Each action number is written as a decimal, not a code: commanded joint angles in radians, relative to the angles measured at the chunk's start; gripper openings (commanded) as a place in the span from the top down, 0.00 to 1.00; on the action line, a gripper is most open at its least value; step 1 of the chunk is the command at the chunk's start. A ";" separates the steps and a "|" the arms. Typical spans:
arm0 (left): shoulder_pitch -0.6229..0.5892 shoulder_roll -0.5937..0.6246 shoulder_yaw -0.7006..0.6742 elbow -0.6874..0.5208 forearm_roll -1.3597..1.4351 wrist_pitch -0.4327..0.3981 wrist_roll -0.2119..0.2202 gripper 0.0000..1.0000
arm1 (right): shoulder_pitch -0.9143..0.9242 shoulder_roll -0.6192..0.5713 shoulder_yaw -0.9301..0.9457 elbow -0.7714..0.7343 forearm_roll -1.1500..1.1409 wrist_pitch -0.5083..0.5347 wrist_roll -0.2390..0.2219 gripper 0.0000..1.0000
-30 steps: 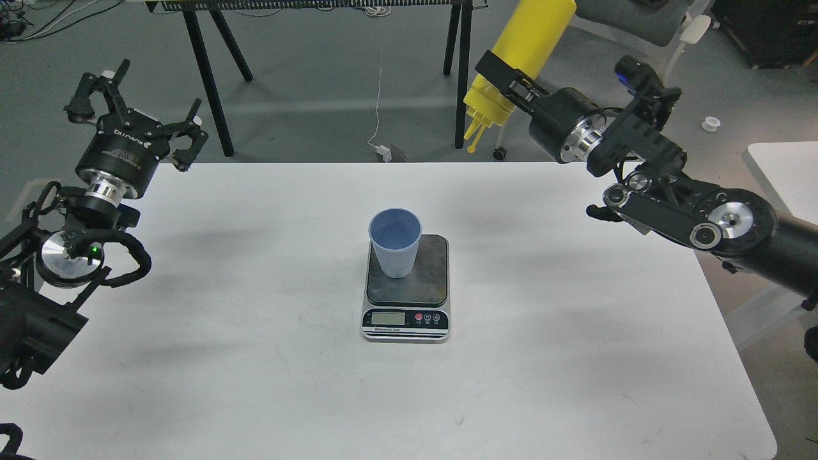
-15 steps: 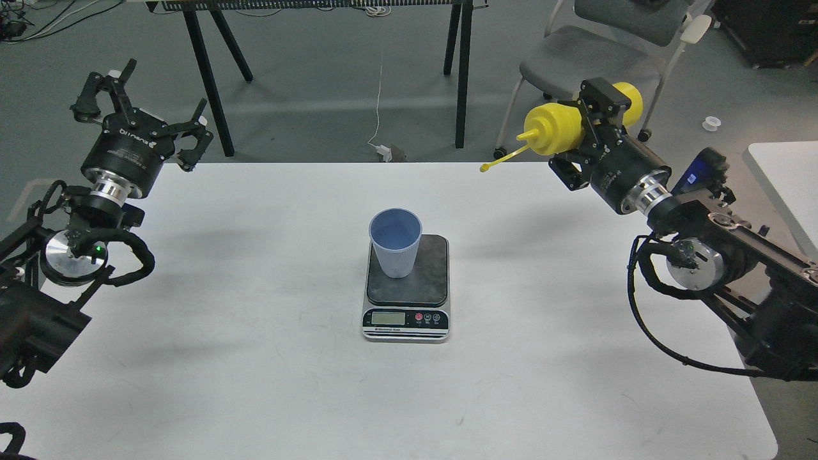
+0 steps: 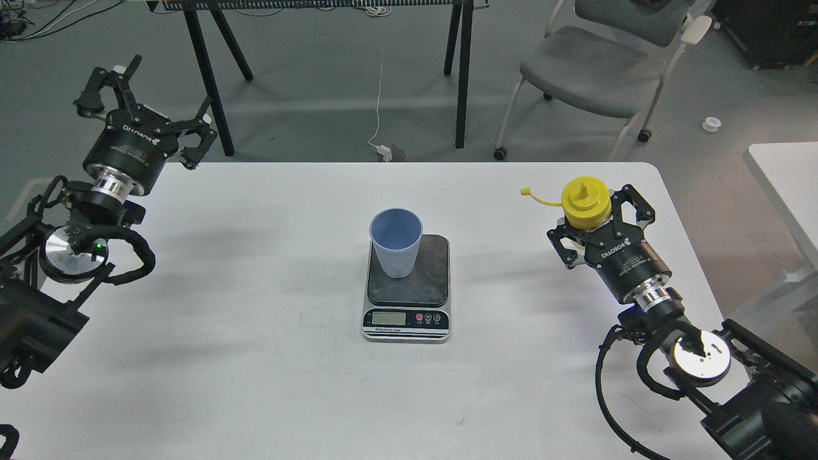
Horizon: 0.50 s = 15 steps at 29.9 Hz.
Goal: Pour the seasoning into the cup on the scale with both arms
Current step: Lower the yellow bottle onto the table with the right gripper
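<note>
The light-blue ribbed cup (image 3: pixel 396 243) stands upright on the dark plate of the scale (image 3: pixel 429 284) at the table's middle. The scale's display faces me. My right gripper (image 3: pixel 592 216) is shut on the yellow seasoning bottle (image 3: pixel 583 199), which is held upright above the table's right side, well right of the scale. Its nozzle points up, and its small tethered tip cap (image 3: pixel 526 191) hangs open to the left. My left gripper (image 3: pixel 148 96) is open and empty, held above the table's far left corner.
The white table (image 3: pixel 255 332) holds only the scale and cup. A grey chair (image 3: pixel 591 67) and black stand legs (image 3: pixel 208 76) are on the floor behind the table. Another white table (image 3: pixel 789 176) is at the right edge.
My right arm swung the bottle from tilted nozzle-down, high behind the table, through horizontal, and down to upright above the table's right side. The left gripper shifted slightly. Cup and scale did not move.
</note>
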State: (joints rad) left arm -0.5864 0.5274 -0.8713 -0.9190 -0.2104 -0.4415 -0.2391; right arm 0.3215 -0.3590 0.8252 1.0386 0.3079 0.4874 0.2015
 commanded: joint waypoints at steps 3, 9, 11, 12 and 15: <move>0.002 0.002 0.000 -0.001 0.000 0.000 0.000 0.00 | -0.035 0.086 0.003 -0.038 0.043 0.001 -0.001 0.63; 0.007 0.006 0.000 -0.003 0.000 -0.002 0.000 0.00 | -0.047 0.141 0.011 -0.086 0.046 0.001 -0.001 0.63; 0.007 0.006 0.003 -0.004 0.000 -0.002 0.000 0.00 | -0.051 0.147 0.011 -0.088 0.046 0.001 -0.001 0.63; 0.007 0.008 0.005 -0.007 0.000 -0.002 0.000 0.00 | -0.056 0.147 0.011 -0.088 0.046 0.001 -0.001 0.63; 0.007 0.008 0.008 -0.012 0.000 -0.002 0.000 0.00 | -0.068 0.147 0.011 -0.089 0.046 0.001 -0.002 0.60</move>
State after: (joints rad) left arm -0.5800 0.5350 -0.8663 -0.9273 -0.2101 -0.4435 -0.2392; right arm 0.2635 -0.2131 0.8362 0.9512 0.3544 0.4889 0.2009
